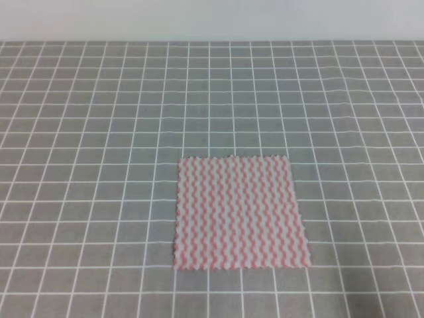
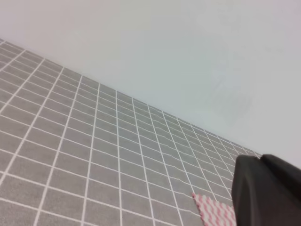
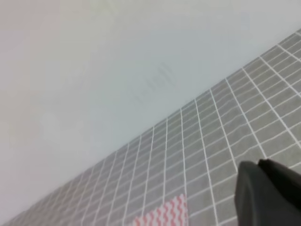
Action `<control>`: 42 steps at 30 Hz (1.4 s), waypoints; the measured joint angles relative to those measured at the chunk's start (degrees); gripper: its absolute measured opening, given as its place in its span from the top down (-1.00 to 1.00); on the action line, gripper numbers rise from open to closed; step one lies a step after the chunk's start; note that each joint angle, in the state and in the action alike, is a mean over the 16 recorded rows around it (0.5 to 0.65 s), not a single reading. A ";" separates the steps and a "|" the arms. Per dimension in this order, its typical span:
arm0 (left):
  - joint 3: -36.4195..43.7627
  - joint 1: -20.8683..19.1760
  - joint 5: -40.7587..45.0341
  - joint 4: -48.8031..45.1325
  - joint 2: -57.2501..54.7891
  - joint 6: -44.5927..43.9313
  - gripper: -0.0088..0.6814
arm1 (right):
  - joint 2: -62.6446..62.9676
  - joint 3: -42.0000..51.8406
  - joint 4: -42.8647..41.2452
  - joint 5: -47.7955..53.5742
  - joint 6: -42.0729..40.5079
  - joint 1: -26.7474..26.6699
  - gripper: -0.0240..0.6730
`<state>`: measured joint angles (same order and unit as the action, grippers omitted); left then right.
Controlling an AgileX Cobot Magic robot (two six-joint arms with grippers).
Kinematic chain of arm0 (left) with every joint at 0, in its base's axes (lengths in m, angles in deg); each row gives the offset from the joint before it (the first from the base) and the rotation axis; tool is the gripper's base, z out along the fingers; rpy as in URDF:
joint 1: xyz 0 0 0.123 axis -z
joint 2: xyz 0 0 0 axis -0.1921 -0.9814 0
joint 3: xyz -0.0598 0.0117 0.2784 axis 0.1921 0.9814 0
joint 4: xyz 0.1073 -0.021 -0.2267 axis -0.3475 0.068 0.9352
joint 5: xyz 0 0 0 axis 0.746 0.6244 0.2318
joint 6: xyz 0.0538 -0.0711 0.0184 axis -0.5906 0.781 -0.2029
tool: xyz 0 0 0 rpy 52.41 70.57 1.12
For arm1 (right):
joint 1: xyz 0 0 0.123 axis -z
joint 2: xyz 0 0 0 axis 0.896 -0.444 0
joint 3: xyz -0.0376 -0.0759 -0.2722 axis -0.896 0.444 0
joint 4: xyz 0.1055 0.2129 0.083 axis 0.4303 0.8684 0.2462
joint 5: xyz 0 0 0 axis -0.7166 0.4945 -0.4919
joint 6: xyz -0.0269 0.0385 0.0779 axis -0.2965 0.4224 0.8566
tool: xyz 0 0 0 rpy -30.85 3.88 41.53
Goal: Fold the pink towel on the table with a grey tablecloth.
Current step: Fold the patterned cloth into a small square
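Fingers (image 2: 268, 193) (image 3: 270, 193): spread unclear, both sides. One pink towel (image 1: 240, 213) flat, unfolded on one table (image 1: 99, 132).

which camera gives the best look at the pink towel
The exterior high view: the whole pink towel lies flat and unfolded on the grey tablecloth, all four edges visible. The left wrist view catches only one corner, and the right wrist view only a corner too.

Open grey tablecloth (image 1: 99, 119) along every edge of the pink towel (image 1: 238, 213). Flat cloth only, lying toward the near edge.
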<state>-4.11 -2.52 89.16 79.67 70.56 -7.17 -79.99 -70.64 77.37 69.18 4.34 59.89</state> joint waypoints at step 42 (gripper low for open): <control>-24.38 4.45 19.52 32.76 -54.61 -49.37 0.98 | -43.61 -28.29 -1.00 30.76 -13.23 -2.49 0.98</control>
<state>-28.49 1.93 108.68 112.43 15.96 -56.54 -123.60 -98.93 76.37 99.94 -8.89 57.39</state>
